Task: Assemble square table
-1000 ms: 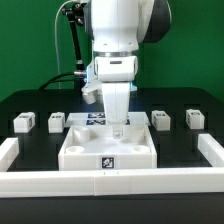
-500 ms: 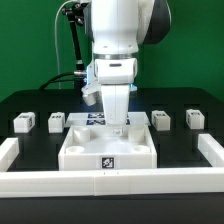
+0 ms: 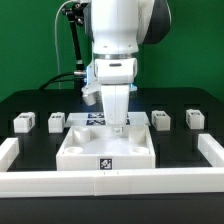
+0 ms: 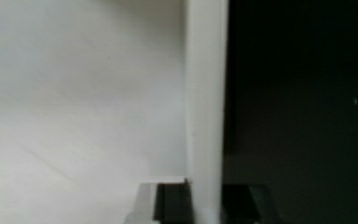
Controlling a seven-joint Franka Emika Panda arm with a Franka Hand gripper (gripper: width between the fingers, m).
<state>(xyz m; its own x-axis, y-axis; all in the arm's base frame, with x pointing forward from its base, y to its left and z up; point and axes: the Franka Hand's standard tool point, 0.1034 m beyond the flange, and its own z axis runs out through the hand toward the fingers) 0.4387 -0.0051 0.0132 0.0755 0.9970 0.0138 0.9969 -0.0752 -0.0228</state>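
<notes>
**Tabletop** [image 3: 85, 158]: white, square, raised rim, one tag on the front wall. It lies flat on the black table, just behind the front rail [image 3: 110, 182].

**My pincer** [image 3: 118, 128]: upright over the tabletop's far edge, clamped on the rim. In the wrist view the rim runs between my fingertips [image 4: 172, 205].

**Legs:** four, loose and apart from the tabletop. The left pair of legs [image 3: 57, 122] is on the exterior view's left, the right pair of legs [image 3: 160, 119] on its right.
</notes>
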